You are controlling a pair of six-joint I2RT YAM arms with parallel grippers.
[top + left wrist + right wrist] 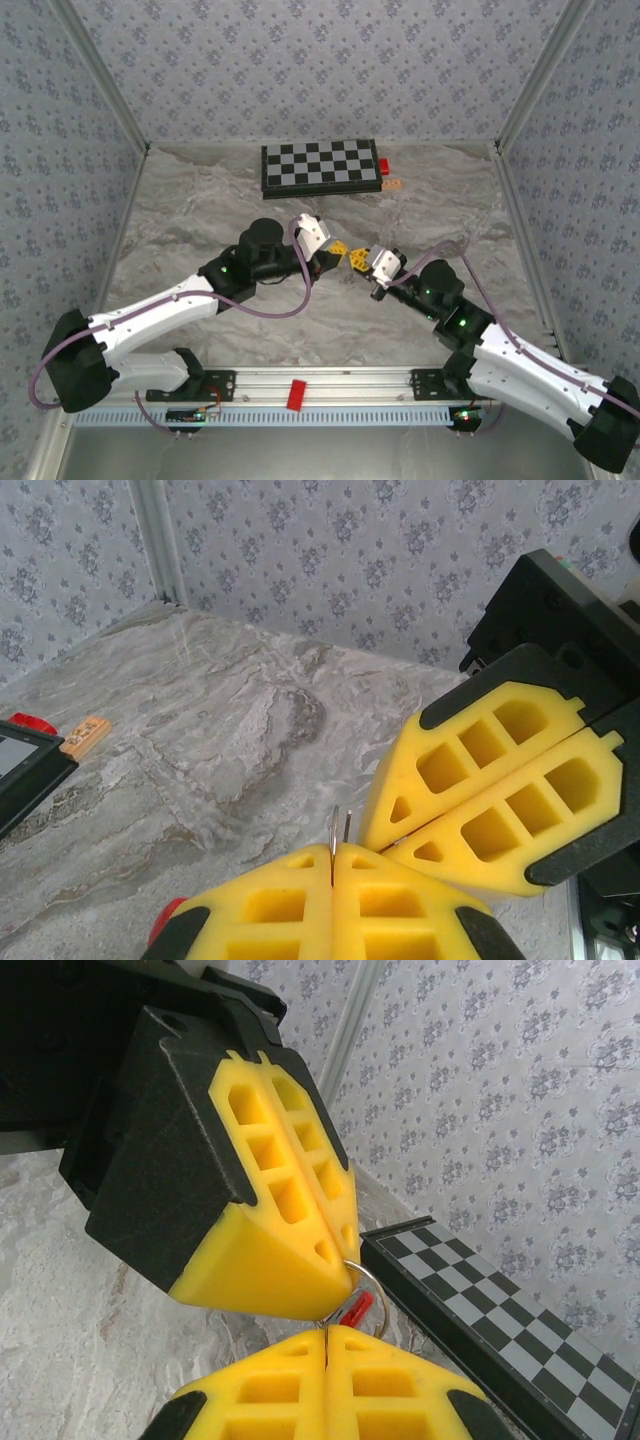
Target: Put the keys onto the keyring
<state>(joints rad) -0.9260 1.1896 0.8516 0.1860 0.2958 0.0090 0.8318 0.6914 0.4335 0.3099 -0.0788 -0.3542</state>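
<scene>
My left gripper (342, 250) and right gripper (361, 260) meet tip to tip above the middle of the table. The keyring (372, 1278), a thin grey loop with a red section (357, 1310), hangs between them. The left gripper (333, 858) is shut on the keyring (334, 830), whose wire pokes edge-on out of its yellow pads. The right gripper (325, 1338) is also shut, pinching the ring near the red section. One small orange block (393, 184) lies on the table by the chessboard's right end, far from both grippers; the left wrist view has this block (85, 735) too.
A folded chessboard (320, 165) lies at the back of the marbled table, with a small red object (383, 167) at its right end. Patterned walls close in the back and both sides. A metal rail (330, 380) runs along the near edge.
</scene>
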